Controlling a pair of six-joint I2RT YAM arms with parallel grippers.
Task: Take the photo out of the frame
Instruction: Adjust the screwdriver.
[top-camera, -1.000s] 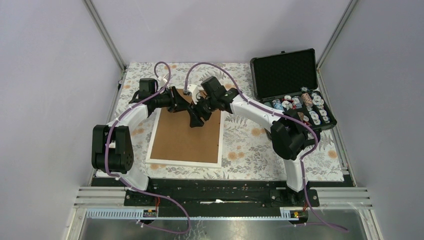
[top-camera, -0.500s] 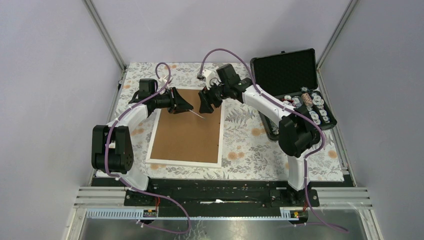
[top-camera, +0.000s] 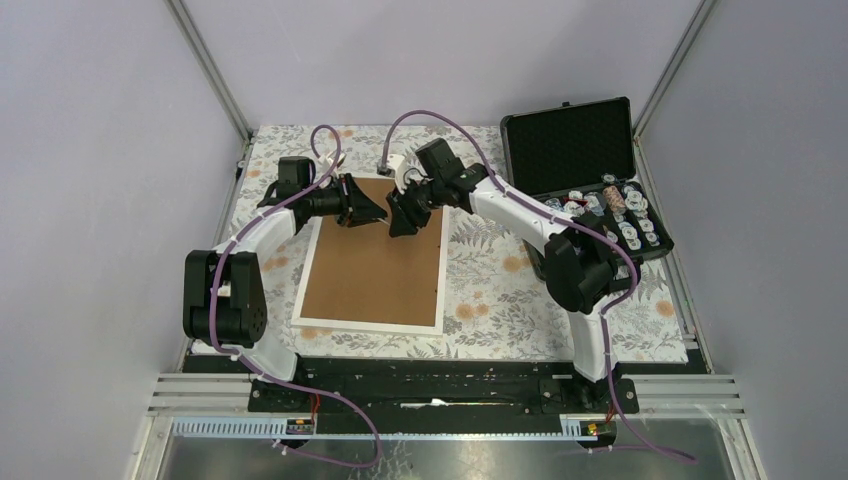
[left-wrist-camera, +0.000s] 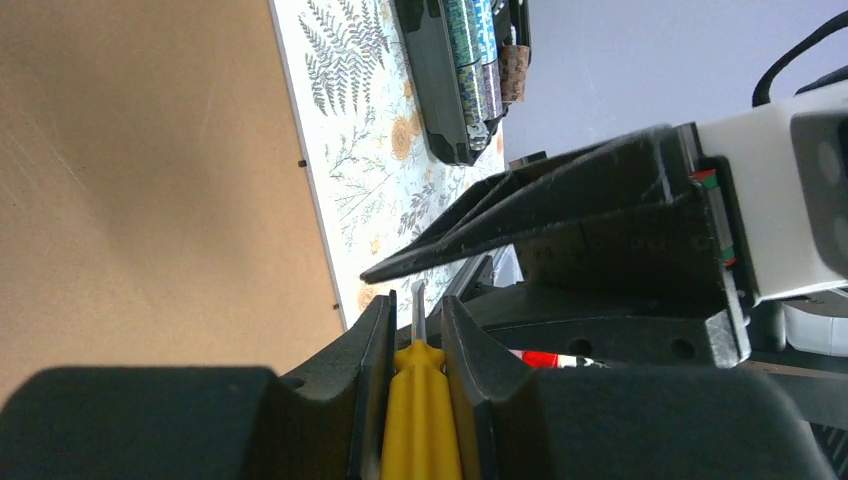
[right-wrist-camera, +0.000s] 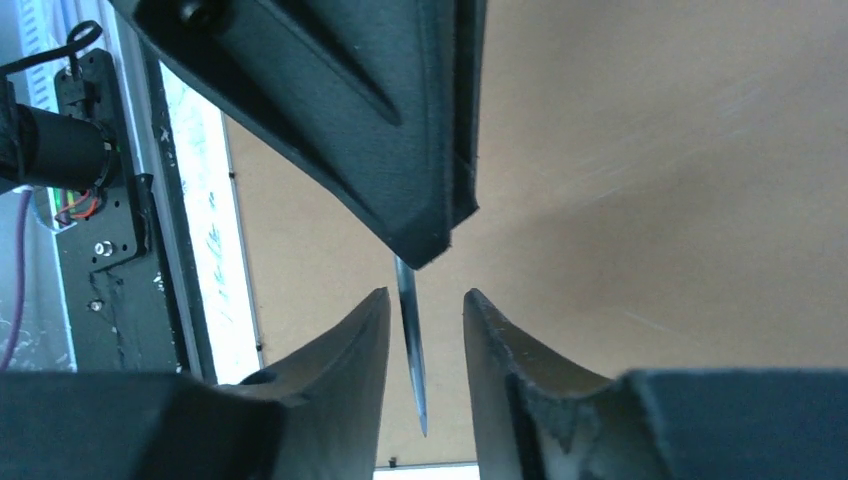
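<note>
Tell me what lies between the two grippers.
A screwdriver: clamped in the left gripper, its shaft points between the fingers of the right gripper. Right wrist view shows it.

The large rectangular frame (top-camera: 372, 270) shows a plain brown fibreboard back with a thin white border. The cream tablecloth (top-camera: 500, 290) carries orange flowers and grey-green ferns. The plastic-handled screwdriver (left-wrist-camera: 415, 420) is yellow, its metal shaft silver. The foam-lined hard case (top-camera: 570, 145) is black.

photo: hidden under frame (top-camera: 372, 262) back | screwdriver (left-wrist-camera: 417, 400) handle: cut off at bottom edge
</note>
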